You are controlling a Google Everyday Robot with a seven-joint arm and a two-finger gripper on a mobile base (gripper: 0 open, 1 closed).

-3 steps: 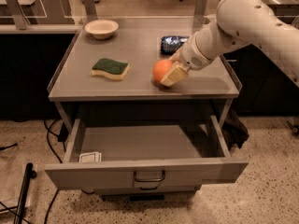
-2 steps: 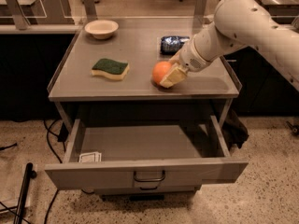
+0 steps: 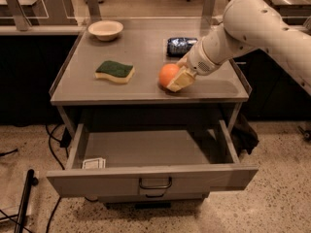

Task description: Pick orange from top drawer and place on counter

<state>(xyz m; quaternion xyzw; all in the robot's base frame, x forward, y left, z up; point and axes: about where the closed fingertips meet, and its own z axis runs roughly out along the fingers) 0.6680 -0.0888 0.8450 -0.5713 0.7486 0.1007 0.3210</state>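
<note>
hardly anything has moved since a second ago: the arm and the orange [image 3: 167,74] are about where they were. nearest, the top drawer [image 3: 150,179] stands pulled out, with just a small white card [image 3: 94,163] in its front left corner. above it the orange is at the counter [image 3: 146,47], near the front edge and right of middle, so low that i cannot tell whether it rests on the surface or hangs just over it. the gripper [image 3: 175,76] is clamped on the orange, one pale finger [image 3: 181,80] against its near right side. the arm reaches in from the right, so the fruit lies to the left of the wrist. i judge that what remains is letting go and drawing back rightward and up. being round, the orange might roll toward the edge. farther left lies a sponge [image 3: 114,71], behind the gripper a dark packet [image 3: 179,46], and at the back left a bowl [image 3: 105,30].
</note>
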